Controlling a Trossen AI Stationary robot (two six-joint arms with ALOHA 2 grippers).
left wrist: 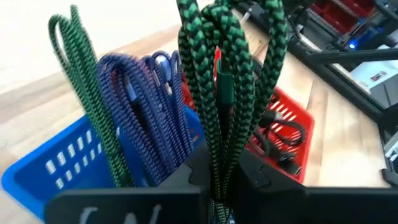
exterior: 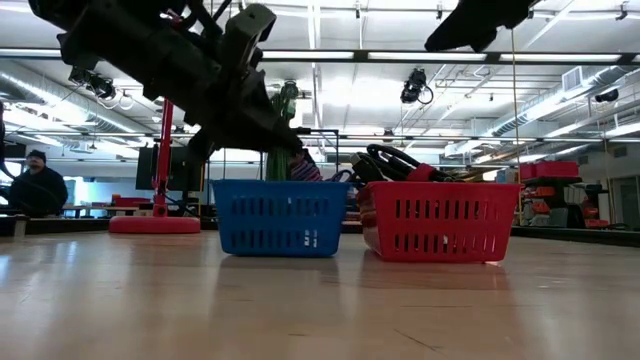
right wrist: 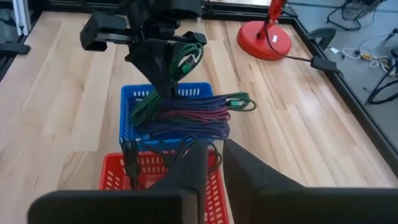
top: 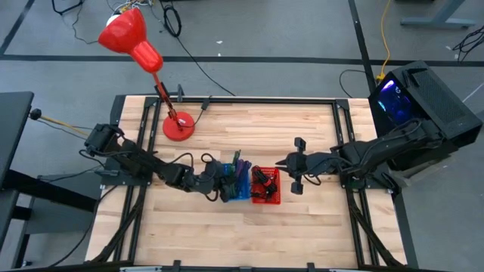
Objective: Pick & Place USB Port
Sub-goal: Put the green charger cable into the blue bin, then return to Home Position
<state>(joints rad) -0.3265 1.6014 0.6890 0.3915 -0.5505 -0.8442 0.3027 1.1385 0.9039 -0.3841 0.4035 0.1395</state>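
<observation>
The left gripper (right wrist: 163, 74) hung over the blue slotted plastic basket (top: 237, 190), fingers pinching a green braided USB cable (left wrist: 221, 81) bunched in loops. It looked like the placing step; next it should lower and let go. The right gripper (top: 280, 164) waited above the red slotted basket (top: 266, 198), fingers nearly together, holding nothing.

You see a green braided USB cable (left wrist: 217, 74) looped, hanging at frame centre above the blue basket (right wrist: 127, 115) of coiled cables, red basket (exterior: 440, 220) right
</observation>
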